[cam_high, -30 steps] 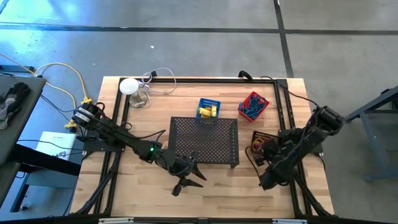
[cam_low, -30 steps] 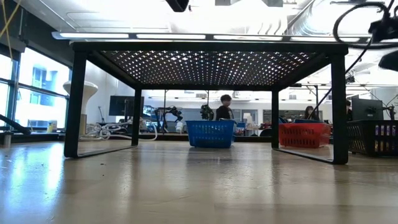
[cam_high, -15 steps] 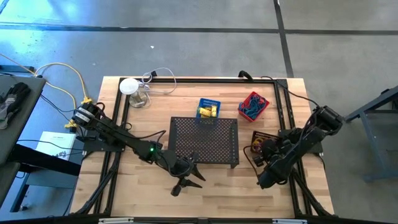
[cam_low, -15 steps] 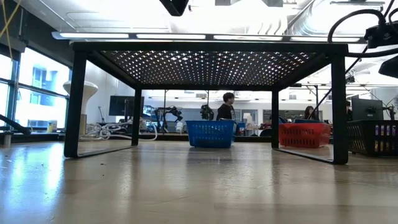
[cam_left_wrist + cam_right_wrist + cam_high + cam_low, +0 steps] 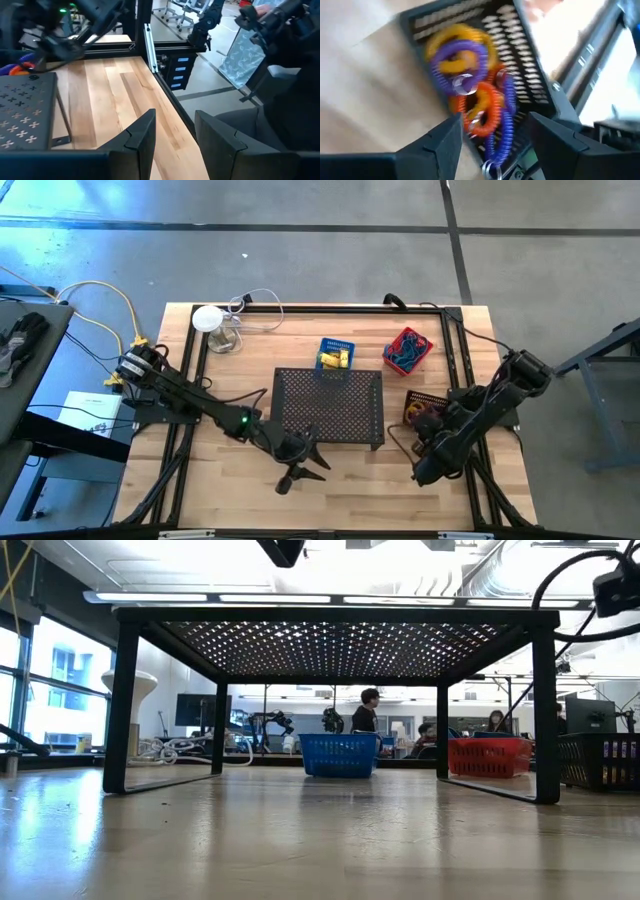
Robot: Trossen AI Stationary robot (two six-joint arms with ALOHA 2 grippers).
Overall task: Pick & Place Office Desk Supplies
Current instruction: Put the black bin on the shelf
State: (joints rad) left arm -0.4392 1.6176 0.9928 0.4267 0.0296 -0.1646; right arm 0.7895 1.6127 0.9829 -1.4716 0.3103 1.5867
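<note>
Purple, orange and yellow coil rings (image 5: 470, 95) lie heaped in a small black mesh basket (image 5: 520, 45) at the table's right side (image 5: 418, 398). My right gripper (image 5: 492, 145) hangs open just above them, a finger on either side of the heap; whether a finger touches a coil I cannot tell. Yellow packets sit in a blue basket (image 5: 336, 353). Blue bands fill a red basket (image 5: 407, 350). My left gripper (image 5: 175, 137) stands open and empty over bare wood (image 5: 300, 460), in front of the large black mesh tray (image 5: 330, 405).
The large mesh tray stands on legs in the table's middle (image 5: 335, 630), with the blue (image 5: 340, 754) and red baskets behind it and the black basket beside it on the right. A white round-topped object with a cable (image 5: 210, 320) sits far left. People show in the room beyond.
My right arm has drawn back a little from the black basket toward the table's near edge, and in the low view part of it still shows at the picture's top right. My left arm has kept still.
</note>
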